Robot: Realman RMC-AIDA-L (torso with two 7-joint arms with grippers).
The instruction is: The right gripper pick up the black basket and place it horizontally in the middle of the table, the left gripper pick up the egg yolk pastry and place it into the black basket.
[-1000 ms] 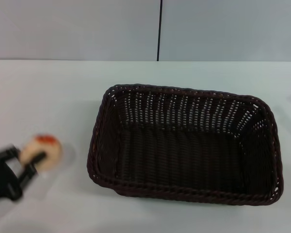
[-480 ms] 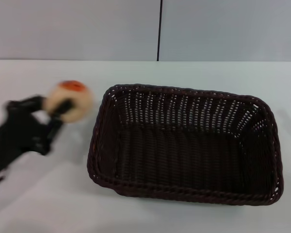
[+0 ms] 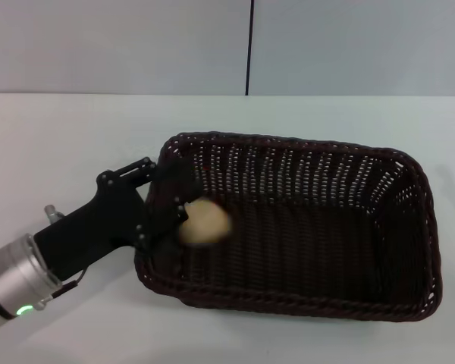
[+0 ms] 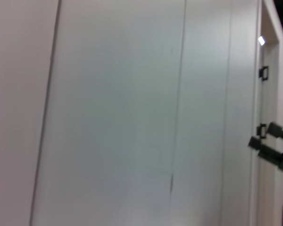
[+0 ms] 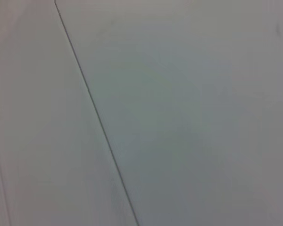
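Your left gripper (image 3: 183, 216) reaches over the left rim of the black basket (image 3: 409, 250), its jaws opening, having let go of the egg yolk pastry (image 3: 205, 221), which is falling inside the basket's left end above the floor. The basket lies lengthwise on the white table (image 3: 76, 136). Your right gripper is at the right edge of the left wrist view.

**3 cameras, only 1 on the table**

Head view looks forward and down from above, close on the black basket (image 3: 288, 239) and white table (image 3: 61, 136), wall beyond. Both wrist views face pale wall panels; neither shares the tabletop.
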